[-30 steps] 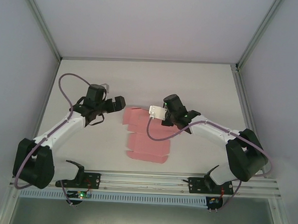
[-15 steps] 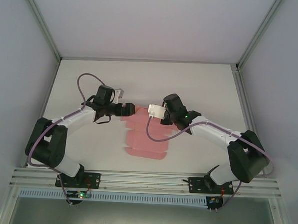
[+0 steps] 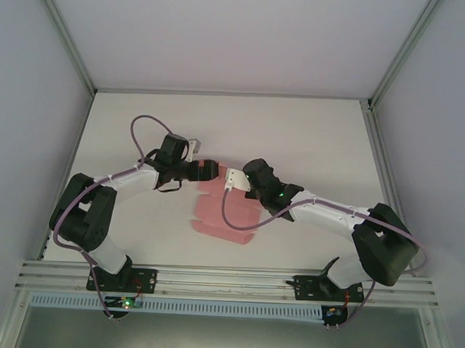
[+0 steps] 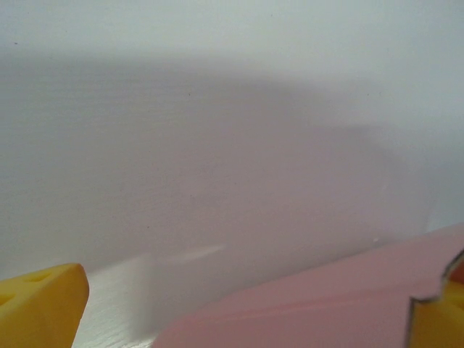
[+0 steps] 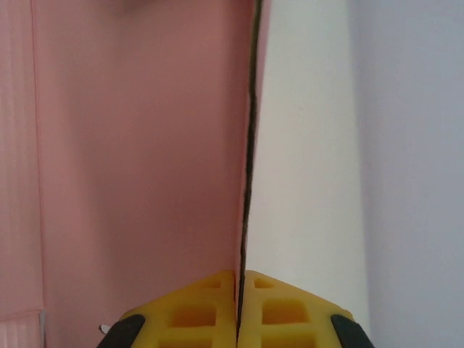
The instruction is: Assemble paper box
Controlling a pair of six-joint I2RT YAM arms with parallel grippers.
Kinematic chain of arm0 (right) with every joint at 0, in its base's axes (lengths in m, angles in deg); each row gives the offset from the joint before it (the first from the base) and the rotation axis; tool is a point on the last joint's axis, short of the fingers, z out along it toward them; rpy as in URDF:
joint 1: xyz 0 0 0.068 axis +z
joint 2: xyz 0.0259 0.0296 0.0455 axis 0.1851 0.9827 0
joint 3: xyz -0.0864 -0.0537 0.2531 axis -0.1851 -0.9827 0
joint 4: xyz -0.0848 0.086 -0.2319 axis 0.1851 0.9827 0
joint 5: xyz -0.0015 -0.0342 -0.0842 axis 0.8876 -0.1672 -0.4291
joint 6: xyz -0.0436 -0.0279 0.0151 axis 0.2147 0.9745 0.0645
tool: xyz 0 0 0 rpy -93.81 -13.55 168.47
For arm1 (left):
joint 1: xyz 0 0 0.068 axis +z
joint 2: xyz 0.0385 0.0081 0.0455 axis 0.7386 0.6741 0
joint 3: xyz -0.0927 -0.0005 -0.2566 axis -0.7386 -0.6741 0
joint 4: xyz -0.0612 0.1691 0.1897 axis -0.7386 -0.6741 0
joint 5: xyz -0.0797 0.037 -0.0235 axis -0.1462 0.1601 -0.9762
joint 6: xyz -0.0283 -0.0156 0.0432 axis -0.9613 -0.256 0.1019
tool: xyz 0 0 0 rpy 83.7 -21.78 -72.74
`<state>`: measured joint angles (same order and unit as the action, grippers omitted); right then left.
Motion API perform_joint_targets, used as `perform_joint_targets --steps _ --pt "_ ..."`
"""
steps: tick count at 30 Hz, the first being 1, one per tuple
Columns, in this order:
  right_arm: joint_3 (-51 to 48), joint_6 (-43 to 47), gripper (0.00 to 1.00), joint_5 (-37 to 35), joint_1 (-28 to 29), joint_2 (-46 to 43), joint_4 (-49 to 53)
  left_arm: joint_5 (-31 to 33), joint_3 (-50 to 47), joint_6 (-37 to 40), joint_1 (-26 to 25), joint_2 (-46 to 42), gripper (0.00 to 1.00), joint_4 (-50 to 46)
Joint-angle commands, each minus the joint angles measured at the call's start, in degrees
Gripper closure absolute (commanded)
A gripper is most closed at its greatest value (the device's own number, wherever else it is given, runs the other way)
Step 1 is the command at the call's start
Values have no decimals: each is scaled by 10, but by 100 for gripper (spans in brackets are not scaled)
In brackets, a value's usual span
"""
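Paper box: a pink cut sheet with flaps, lying mostly flat at the middle of the white table, between the two arms.
Long axis: in the top view it runs from 12 o'clock to 6 o'clock, leaning slightly, with the near end a little toward 7 o'clock.
Far end: points to 12 o'clock and sits right under the two claws. The near end points at the arm bases.
Left claw: reaches in from 9 o'clock to the sheet's far left corner, with its jaws wide apart and gripping nothing.
Left wrist view: one yellow finger is at the lower left and the other at the lower right. A pink corner of the sheet slants up between them toward the right-hand finger. I cannot tell whether they touch.
Right claw: comes in from 3 o'clock and is clamped on the paper box at its far edge.
Right wrist view: the yellow pads are pressed together on a thin pink edge seen side-on, which runs straight away from the tips. Pink panel lies to its left and bare table to its right.
Claw spacing: the two claws are just beside each other over the far end.
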<state>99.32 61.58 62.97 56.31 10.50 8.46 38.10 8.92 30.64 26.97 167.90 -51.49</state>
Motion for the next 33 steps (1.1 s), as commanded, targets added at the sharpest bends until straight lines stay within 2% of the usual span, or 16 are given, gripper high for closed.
perform_joint_targets --steps 1,5,9,11,15,20,27,30,33 --pt "-15 -5 100 -22 -1 -27 -53 3 -26 -18 -1 -51 0 14" --pt "-37 -21 100 10 -25 -59 -36 25 -81 -8 10 -154 0 -20" --pt "-56 -51 100 87 -45 -103 -25 161 -106 -9 13 -229 0 -109" --pt "-67 -57 100 120 -51 -122 -26 161 -118 2 18 -234 0 -117" --pt "-70 -67 100 154 -63 -140 -22 109 -137 13 18 -210 0 -66" --pt "-66 -70 100 154 -70 -143 -9 198 -131 -20 18 -183 0 -62" --pt "-63 -76 100 160 -76 -144 5 238 -162 -17 18 -227 0 -48" --pt "-61 -84 100 184 -80 -149 -1 204 -156 -9 18 -197 0 -27" --pt "-54 -85 100 187 -80 -148 2 125 -155 8 18 -168 0 30"
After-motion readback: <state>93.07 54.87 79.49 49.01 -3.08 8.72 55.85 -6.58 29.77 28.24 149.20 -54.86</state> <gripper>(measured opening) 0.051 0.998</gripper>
